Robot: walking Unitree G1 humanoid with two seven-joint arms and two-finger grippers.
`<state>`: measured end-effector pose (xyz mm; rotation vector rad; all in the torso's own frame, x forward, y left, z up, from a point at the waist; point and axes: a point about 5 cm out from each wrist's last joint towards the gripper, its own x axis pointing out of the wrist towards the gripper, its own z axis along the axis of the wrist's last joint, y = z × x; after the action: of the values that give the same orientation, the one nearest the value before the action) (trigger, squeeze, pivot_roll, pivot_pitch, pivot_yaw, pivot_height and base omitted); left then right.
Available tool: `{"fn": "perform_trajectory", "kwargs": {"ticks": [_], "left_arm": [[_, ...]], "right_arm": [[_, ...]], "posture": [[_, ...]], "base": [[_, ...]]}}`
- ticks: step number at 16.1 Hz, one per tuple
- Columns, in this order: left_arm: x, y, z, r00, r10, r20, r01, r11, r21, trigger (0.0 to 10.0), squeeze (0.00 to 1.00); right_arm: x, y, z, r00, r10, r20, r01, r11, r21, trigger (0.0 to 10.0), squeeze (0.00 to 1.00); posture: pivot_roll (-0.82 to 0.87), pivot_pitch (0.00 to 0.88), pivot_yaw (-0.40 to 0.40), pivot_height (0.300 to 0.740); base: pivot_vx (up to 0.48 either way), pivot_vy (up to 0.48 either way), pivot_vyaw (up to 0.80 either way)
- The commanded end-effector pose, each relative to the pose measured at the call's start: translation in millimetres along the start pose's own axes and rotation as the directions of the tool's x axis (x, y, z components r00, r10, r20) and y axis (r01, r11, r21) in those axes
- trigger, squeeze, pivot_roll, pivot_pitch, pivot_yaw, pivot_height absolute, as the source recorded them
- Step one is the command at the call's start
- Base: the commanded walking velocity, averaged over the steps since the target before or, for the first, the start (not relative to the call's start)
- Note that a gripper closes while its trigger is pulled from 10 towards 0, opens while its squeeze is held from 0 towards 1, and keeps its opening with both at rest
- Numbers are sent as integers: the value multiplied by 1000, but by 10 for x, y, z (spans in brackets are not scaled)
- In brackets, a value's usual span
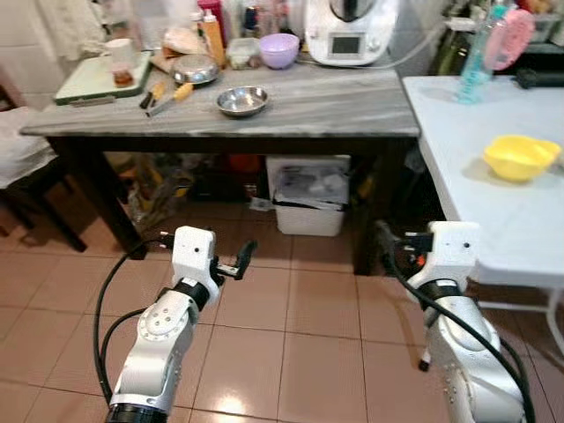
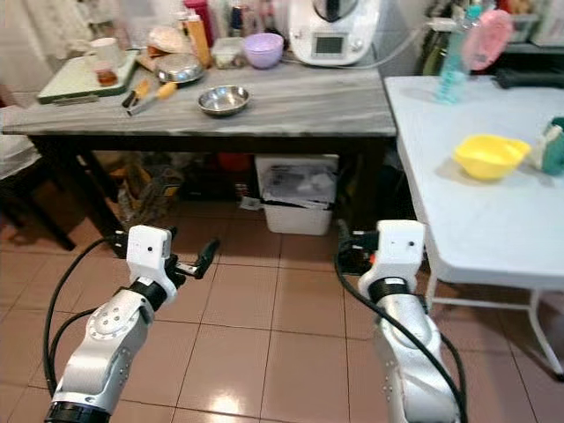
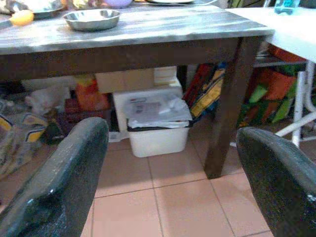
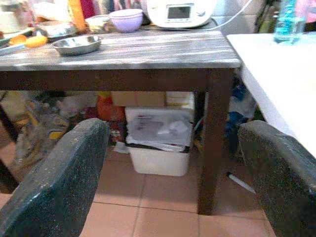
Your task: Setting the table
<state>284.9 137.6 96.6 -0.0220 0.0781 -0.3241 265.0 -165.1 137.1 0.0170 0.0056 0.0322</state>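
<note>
We stand before a grey-topped counter (image 1: 335, 101) with dark legs, and a white table (image 1: 493, 203) adjoins it on our right. Both arms are raised low over the tiled floor (image 1: 291, 335), short of the counter. Our left gripper (image 3: 168, 173) is spread wide with nothing between its fingers (image 3: 64, 182), aimed under the counter toward a white bin (image 3: 155, 131) that stands on the floor there. Our right gripper (image 4: 173, 173) is likewise spread wide and empty, facing the same bin and the counter's leg (image 4: 215, 143).

On the counter a steel bowl (image 1: 242, 100) sits near the middle of the front part. Behind it, to the left, lies a second steel bowl (image 1: 195, 69), with an orange-handled tool (image 1: 163, 95) beside it. A lilac bowl (image 1: 278, 49) stands farther back, just beside a white kitchen machine (image 1: 348, 31). A green tray (image 1: 97, 79) at the left end carries a cup (image 1: 122, 60).

On the white table a yellow bowl (image 1: 520, 157) rests near the middle, well apart from a blue bottle (image 1: 476, 62) at the back.
</note>
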Motion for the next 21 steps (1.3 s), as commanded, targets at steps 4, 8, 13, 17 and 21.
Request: {"fn": "perform_trajectory", "kwargs": {"ticks": [4, 8, 13, 17, 21], "left_arm": [[-5, -4, 16, 1000, -12, -1, 12, 1000, 2, 10000, 0], [-5, -9, 13, 1000, -16, -4, 16, 1000, 2, 10000, 0], [-2, -19, 10, 1000, -21, -8, 21, 1000, 4, 10000, 0], [8, -30, 9, 1000, -19, -7, 19, 1000, 3, 10000, 0], [19, -31, 15, 1000, -3, 11, 3, 1000, -2, 10000, 0]], "right_arm": [[5, -29, 1, 1000, -13, 4, 13, 1000, -10, 10000, 0], [-8, -33, -15, 1000, -17, -2, 17, 1000, -6, 10000, 0], [-13, -39, -17, 1000, -18, -3, 18, 1000, -6, 10000, 0], [-4, -35, -10, 1000, -13, 1, 13, 1000, -8, 10000, 0], [12, -24, -1, 1000, -2, 6, 2, 1000, -16, 10000, 0]], "posture": [[-102, 0, 90, 740], [-106, 0, 92, 740], [-108, 0, 91, 740], [-108, 0, 89, 740], [-108, 0, 83, 740]], "base": [[0, -319, 0], [0, -318, 0], [0, -310, -592], [0, -309, -250], [0, -77, 0]]}}
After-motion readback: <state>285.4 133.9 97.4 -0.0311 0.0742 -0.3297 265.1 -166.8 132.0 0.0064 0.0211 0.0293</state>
